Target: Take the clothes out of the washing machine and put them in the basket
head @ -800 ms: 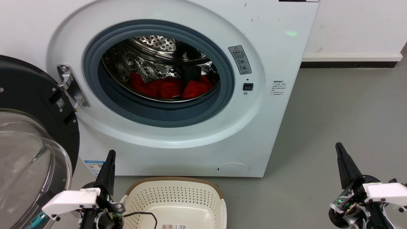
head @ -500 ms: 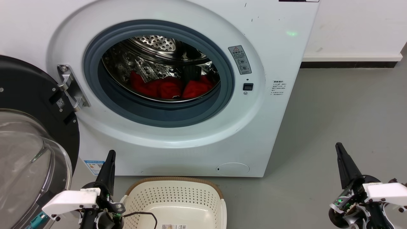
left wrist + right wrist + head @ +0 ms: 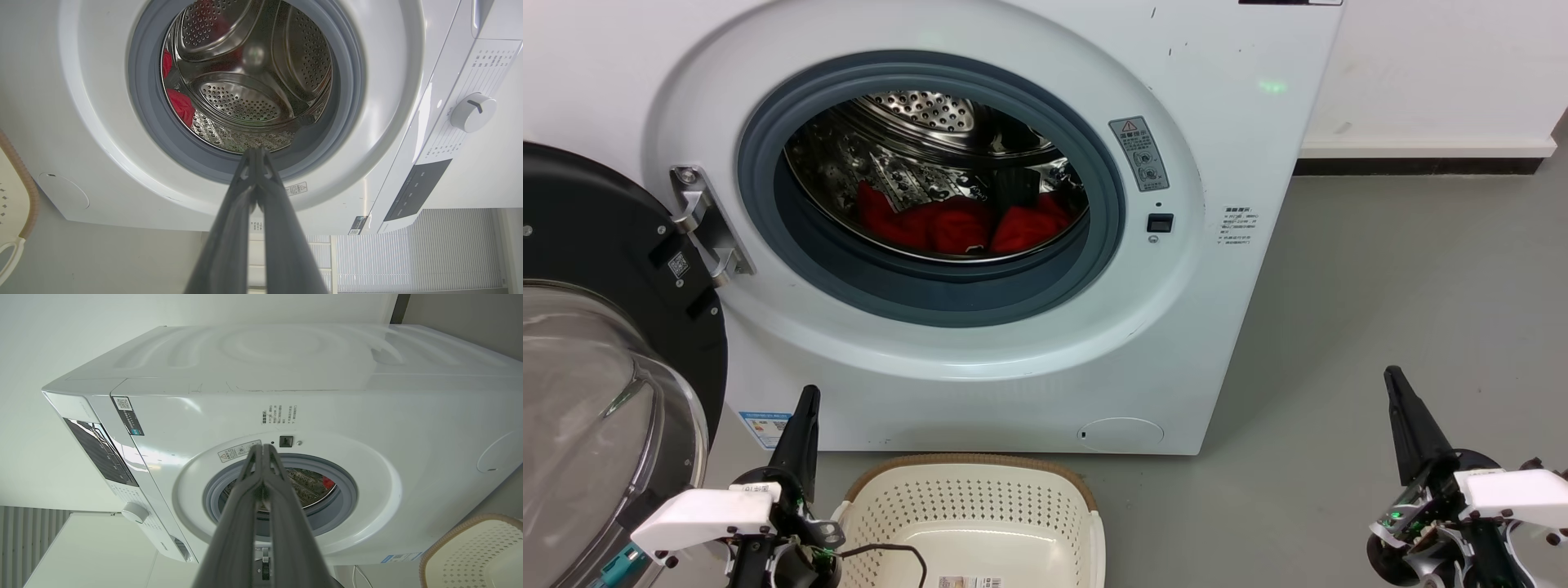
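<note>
The white washing machine (image 3: pixel 1241 122) stands with its porthole open. Red clothes (image 3: pixel 964 224) lie bunched at the bottom of the steel drum (image 3: pixel 923 110); in the left wrist view a bit of red clothes (image 3: pixel 182 107) shows at the drum's left. The cream basket (image 3: pixel 976 498) sits on the floor in front of the machine, with nothing visible in it. My left gripper (image 3: pixel 806 396) is shut and holds nothing, left of the basket. My right gripper (image 3: pixel 1392 377) is shut too, far right over the floor. In the wrist views the left gripper (image 3: pixel 256 152) and right gripper (image 3: pixel 263 448) point at the machine.
The black-rimmed glass door (image 3: pixel 596 359) hangs open at the left, close to my left arm. Grey floor (image 3: pixel 1405 286) spreads to the right of the machine. A white wall with a dark skirting (image 3: pixel 1417 166) runs behind. A black cable (image 3: pixel 890 551) hangs over the basket's left side.
</note>
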